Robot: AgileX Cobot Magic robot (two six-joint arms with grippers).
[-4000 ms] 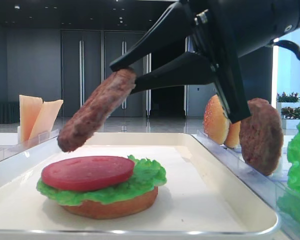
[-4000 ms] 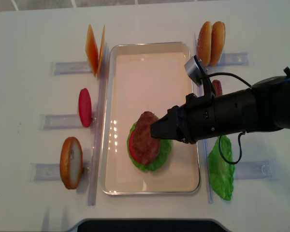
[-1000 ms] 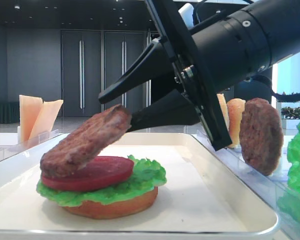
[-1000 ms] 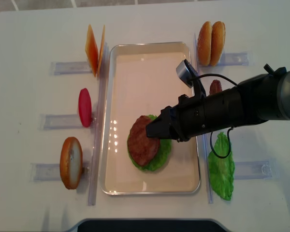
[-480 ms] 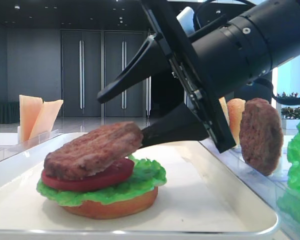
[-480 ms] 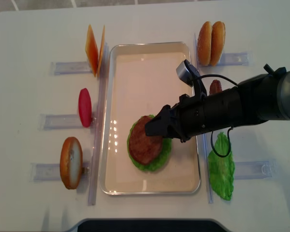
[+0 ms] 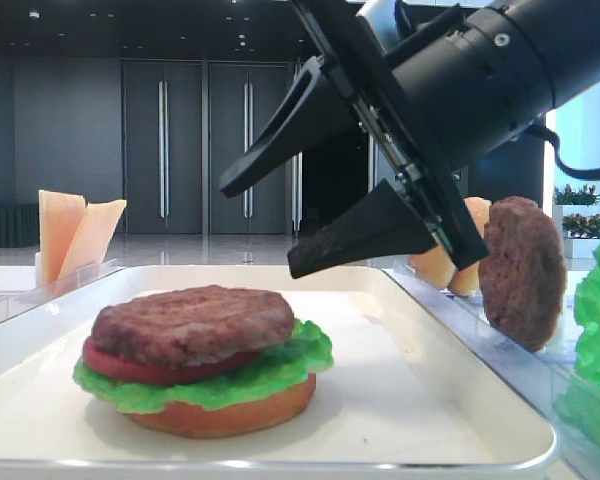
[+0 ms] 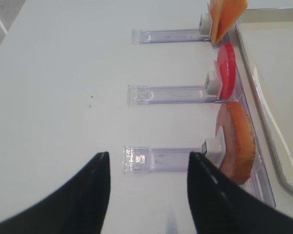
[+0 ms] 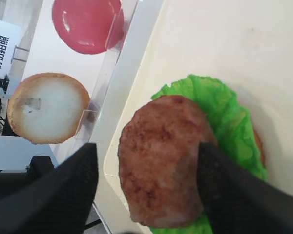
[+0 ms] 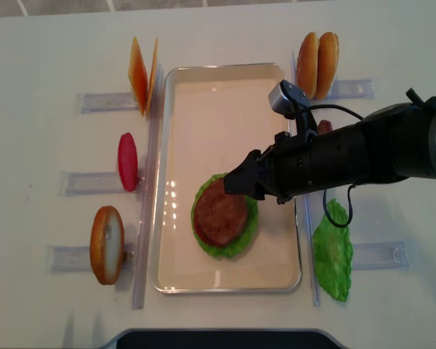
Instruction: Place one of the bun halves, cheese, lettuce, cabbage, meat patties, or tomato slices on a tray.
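Over the white tray [image 10: 176, 80], the right arm reaches in from the right side, its black barrel sloping down toward the stacked burger, and the right gripper [image 7: 270, 225] hangs just above and to the right of the stack with its two tapered black fingers spread wide, holding nothing. One meat patty [image 7: 192, 322], a rough brown disc with grilled ridges, lies flat on a red tomato slice [image 7: 130, 368], which sits on a ruffled green lettuce leaf [image 7: 290, 365] and a smooth orange bun base [image 7: 230, 415]. A second patty [image 7: 522, 272] stands on edge in a clear acrylic holder [image 7: 500, 355] right of the tray. The left gripper [image 8: 146, 195] hovers over the white table [image 8: 58, 73] with its fingers apart, near another bun half [image 8: 237, 141] propped in a holder. Chinese characters on a white sign at the wrist view's left edge are partly cropped, but the lower line reads 请勿拍照.
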